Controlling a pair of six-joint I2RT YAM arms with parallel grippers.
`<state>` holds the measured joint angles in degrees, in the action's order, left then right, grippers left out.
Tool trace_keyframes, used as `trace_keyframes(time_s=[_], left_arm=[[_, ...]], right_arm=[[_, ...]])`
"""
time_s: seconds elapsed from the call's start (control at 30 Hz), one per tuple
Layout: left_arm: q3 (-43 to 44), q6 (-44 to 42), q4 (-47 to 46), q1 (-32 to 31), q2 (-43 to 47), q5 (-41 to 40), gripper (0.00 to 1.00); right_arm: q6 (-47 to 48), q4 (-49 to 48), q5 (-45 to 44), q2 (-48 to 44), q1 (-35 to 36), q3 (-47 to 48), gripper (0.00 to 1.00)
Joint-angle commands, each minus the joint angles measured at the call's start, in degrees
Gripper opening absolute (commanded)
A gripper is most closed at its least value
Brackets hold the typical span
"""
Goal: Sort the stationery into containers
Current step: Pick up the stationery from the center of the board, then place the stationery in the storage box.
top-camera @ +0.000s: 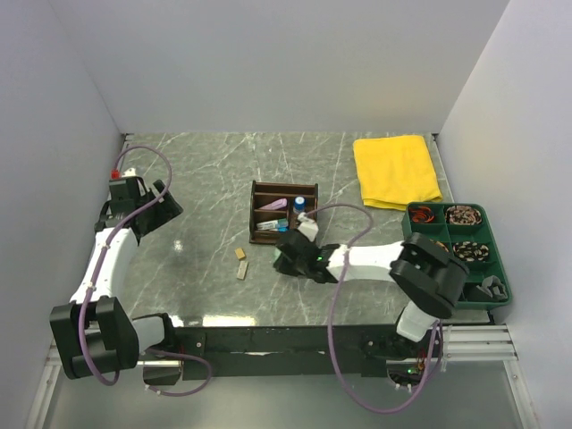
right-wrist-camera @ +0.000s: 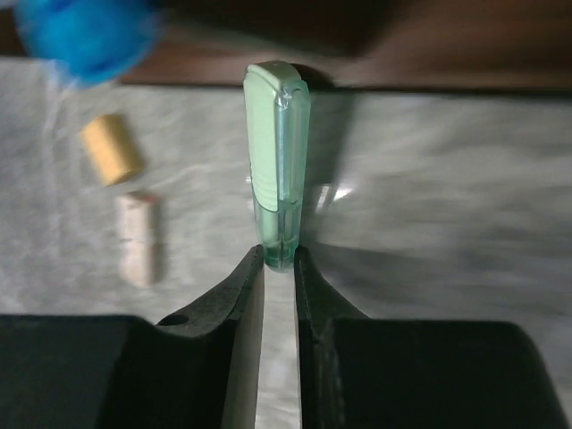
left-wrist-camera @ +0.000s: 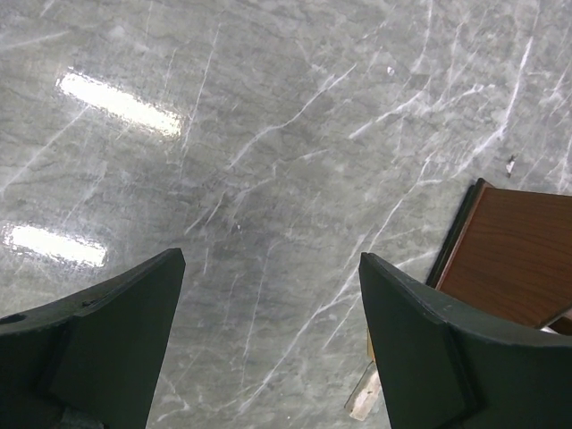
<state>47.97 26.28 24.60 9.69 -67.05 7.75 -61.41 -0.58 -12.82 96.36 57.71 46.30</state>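
Note:
My right gripper [right-wrist-camera: 279,259] is shut on the near end of a pale green translucent stationery piece [right-wrist-camera: 277,161], which points away toward the dark brown organiser [right-wrist-camera: 402,54]. Left of it lie two tan erasers [right-wrist-camera: 112,149] and a blurred blue cap [right-wrist-camera: 85,36]. From above, the right gripper [top-camera: 288,255] sits just in front of the organiser [top-camera: 284,185], which holds several items. The tan erasers [top-camera: 241,261] lie to its left. My left gripper [left-wrist-camera: 271,259] hangs open over bare marble, with the organiser [left-wrist-camera: 514,255] at its right. In the top view the left gripper [top-camera: 125,192] is at the far left.
A folded yellow cloth [top-camera: 396,172] lies at the back right. The dark green divided tray [top-camera: 487,207] with coiled bands stands at the right edge. White walls close in the table on three sides. An eraser end [left-wrist-camera: 365,398] peeks beside my left gripper's right finger.

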Motion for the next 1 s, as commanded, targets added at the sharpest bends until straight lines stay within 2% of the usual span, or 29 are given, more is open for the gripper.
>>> trace_keyframes(time_s=[0.0,0.1,0.2,0.23,0.4,0.63,0.97], left_arm=[[1.16,-0.26,-1.48,0.24,-1.86,1.39,0.85],[2.39,-0.88,-0.87,0.24,-3.53,2.09,0.85],[3.97,-1.15,0.01,0.24,-4.93,2.97,0.86],[4.24,-1.15,0.18,0.24,-5.28,3.41,0.95],[5.47,-1.32,0.1,0.33,-5.9,6.48,0.95],[5.03,-0.88,-0.95,-0.2,-5.91,6.4,0.99],[3.54,-0.97,-2.45,-0.99,-5.2,7.63,1.0]], right_arm=[[10.06,13.34,-3.27,-3.27,-2.08,-8.33,0.08],[15.75,8.26,-1.07,-7.14,-2.08,-11.32,0.0],[17.11,6.03,-0.11,-11.35,-2.6,-13.78,0.0],[17.11,5.42,0.94,-12.24,-2.95,-14.92,0.0],[19.3,2.6,5.87,-16.98,-5.41,-15.9,0.0],[23.87,-1.79,7.37,-14.8,-12.35,-14.84,0.0],[24.58,-3.11,7.46,-11.46,-15.35,-9.13,0.0]])
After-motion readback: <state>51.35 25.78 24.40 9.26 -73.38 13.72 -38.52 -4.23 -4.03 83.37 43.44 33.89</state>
